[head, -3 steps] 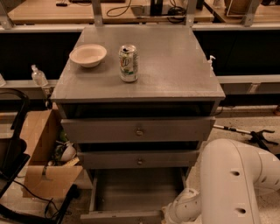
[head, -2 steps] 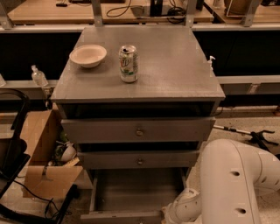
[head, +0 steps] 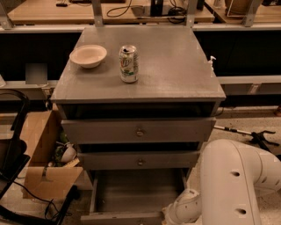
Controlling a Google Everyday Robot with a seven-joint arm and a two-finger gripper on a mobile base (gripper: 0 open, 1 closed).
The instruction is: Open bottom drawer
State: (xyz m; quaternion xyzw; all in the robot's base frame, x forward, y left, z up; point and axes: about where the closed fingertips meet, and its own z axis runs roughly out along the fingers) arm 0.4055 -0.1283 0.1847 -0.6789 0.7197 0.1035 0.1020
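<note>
I am looking down on a grey painted wooden cabinet (head: 175,79) with three drawers stacked in its front. The bottom drawer (head: 120,217), the one with the slimmest grey front panel, is standing pulled well out toward me. Its plain grey tray (head: 138,191) is lying open to view below the other two fronts, and its front panel is sitting right at the lower edge of the view. I am not making out its knob from here.

Above it, the mid-sized grey drawer front (head: 109,160) and the tallest grey drawer front (head: 101,130) are each showing a small round knob at the centre and a dark gap along the top.

The white robot arm (head: 235,184) is filling the lower right corner. Its rounded white wrist joint (head: 183,211) is sitting just beside the right end of the bottom drawer's front panel. The gripper is lying beyond that joint, past the bottom edge of the view, so I cannot tell whether it is spread, pressed together or pinching anything.

On the cabinet top, a shallow cream bowl (head: 88,55) is sitting near the back left. A green and white drink can (head: 128,63) is standing upright just to its right, apart from it.

On the floor to the left, an open brown cardboard box (head: 41,145) is resting against the cabinet's side, with a black frame (head: 13,162) further left. A long wooden workbench (head: 52,11) is running across behind the cabinet.
</note>
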